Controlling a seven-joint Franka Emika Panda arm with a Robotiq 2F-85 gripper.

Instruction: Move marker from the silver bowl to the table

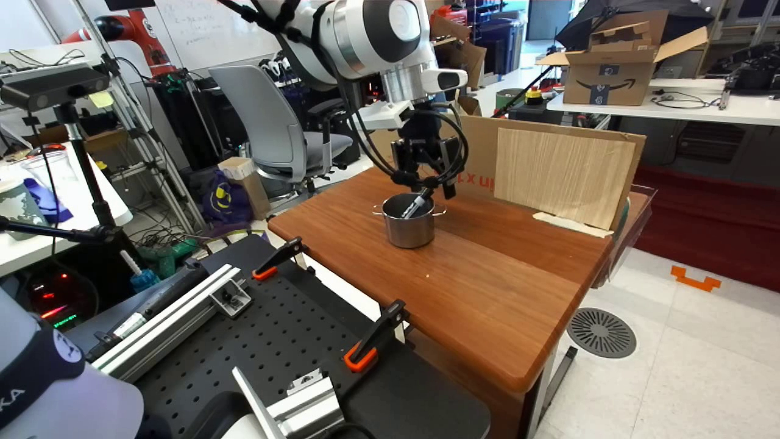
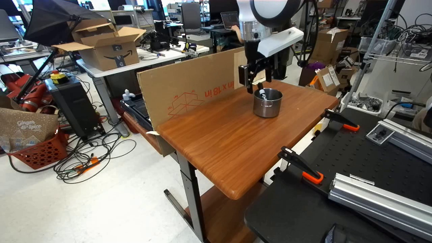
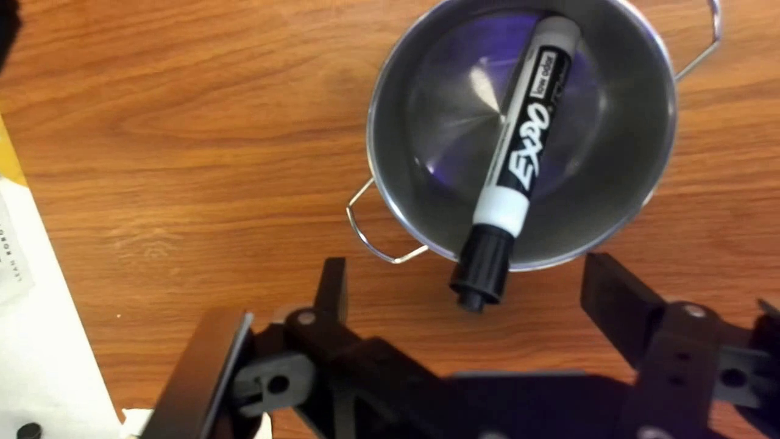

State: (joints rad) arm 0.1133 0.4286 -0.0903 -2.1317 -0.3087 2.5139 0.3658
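the marker point(image 1: 416, 205) leans in the silver bowl point(image 1: 410, 233).

"EXPO" and "low odor" on the marker point(image 3: 518, 160), "Ginger & Spice" on a bag point(image 2: 28, 131), upside-down "18 in" on cardboard point(image 2: 192, 81)

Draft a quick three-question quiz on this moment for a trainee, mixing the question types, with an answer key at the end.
1. True or false: the marker lies flat on the table.

2. Multiple choice: how do the fingers stand?
A) shut on the marker
B) shut on nothing
C) open, apart from the marker

3. Fill in the blank: in the wrist view, the largest word printed on the marker reads ____.

Key:
1. False; it leans inside the silver bowl, its black cap poking past the rim.
2. C
3. EXPO
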